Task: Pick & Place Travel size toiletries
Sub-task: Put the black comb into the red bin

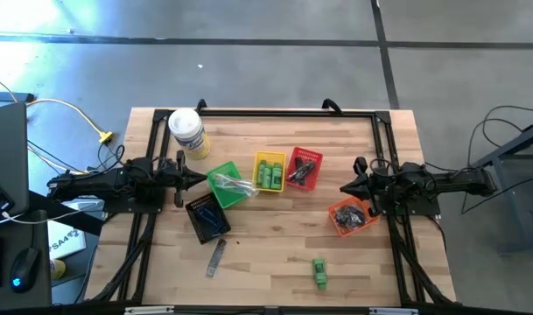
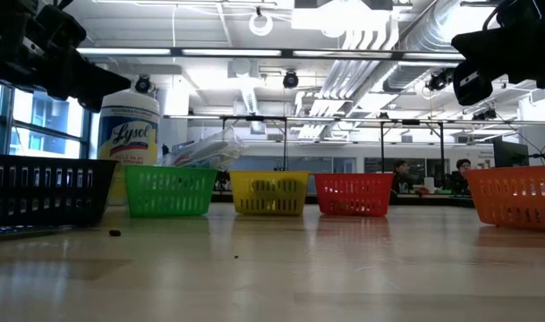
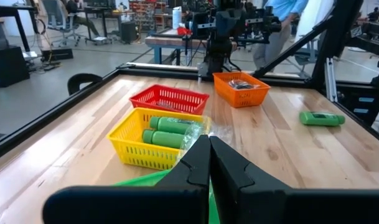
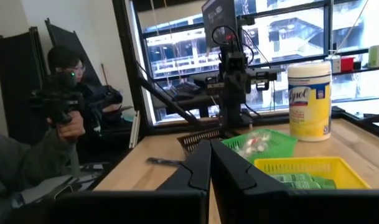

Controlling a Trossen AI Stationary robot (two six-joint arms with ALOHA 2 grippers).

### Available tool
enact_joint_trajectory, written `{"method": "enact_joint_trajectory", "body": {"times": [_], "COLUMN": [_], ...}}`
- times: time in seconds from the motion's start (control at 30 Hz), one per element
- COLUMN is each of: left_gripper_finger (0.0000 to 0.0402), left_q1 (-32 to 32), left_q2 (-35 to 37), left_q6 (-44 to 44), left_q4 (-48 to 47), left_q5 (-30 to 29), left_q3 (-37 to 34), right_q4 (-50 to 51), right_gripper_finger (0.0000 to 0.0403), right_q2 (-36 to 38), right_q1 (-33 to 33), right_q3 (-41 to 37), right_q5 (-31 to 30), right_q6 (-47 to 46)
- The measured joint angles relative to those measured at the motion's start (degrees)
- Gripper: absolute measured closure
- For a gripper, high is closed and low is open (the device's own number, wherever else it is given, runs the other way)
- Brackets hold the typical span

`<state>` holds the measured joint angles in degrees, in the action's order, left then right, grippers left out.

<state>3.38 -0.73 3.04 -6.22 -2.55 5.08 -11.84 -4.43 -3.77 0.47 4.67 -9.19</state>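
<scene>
Five small baskets stand in a row across the table: black (image 1: 206,216), green (image 1: 229,184), yellow (image 1: 269,171), red (image 1: 304,169) and orange (image 1: 352,214). Green mini bottles (image 3: 167,130) lie in the yellow basket and clear plastic pieces (image 4: 254,142) in the green one. Dark items fill the orange basket (image 3: 240,87). One green bottle (image 1: 319,271) lies alone on the wood near the front edge, and a grey flat piece (image 1: 215,258) lies left of it. My left gripper (image 1: 200,178) is shut and level above the table's left side. My right gripper (image 1: 343,188) is shut above the right side.
A white canister with a yellow label (image 1: 187,131) stands at the far left of the table. A black frame (image 1: 275,112) runs along the table's edges. Bare wood lies between the baskets and the front edge. A person (image 4: 65,93) sits beyond the table's left side.
</scene>
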Motion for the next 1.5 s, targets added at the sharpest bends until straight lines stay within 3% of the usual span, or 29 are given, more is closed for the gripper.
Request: {"method": "enact_joint_trajectory", "body": {"times": [0.33,0.83,1.07,1.2,1.33,1.5], "left_gripper_finger": [0.0402,0.0402,0.0402,0.0402,0.0402,0.0402], "left_q1": [0.0,0.0,0.0,0.0,0.0,-2.1], "left_q2": [0.0,0.0,0.0,-0.1,-3.4,-12.4], "left_q6": [5.2,5.9,7.8,8.8,9.3,9.0], "left_q4": [-2.4,-2.8,3.4,5.0,4.1,-0.5], "left_q5": [0.0,0.3,1.8,-0.4,-1.1,-3.5], "left_q3": [0.0,0.1,-0.1,0.6,4.7,12.5], "right_q4": [0.1,0.1,0.1,0.4,1.2,1.4], "right_gripper_finger": [0.0401,0.0401,0.0401,0.0401,0.0401,0.0401], "right_q2": [0.0,0.0,0.0,0.0,0.0,0.0], "right_q1": [0.0,0.0,0.0,0.0,0.0,0.0], "right_q3": [0.0,-0.1,-0.1,-0.2,-0.2,-0.2], "right_q5": [-0.1,-0.2,-0.2,-0.2,-0.1,-0.1], "right_q6": [0.4,0.5,0.5,0.4,0.2,0.2]}}
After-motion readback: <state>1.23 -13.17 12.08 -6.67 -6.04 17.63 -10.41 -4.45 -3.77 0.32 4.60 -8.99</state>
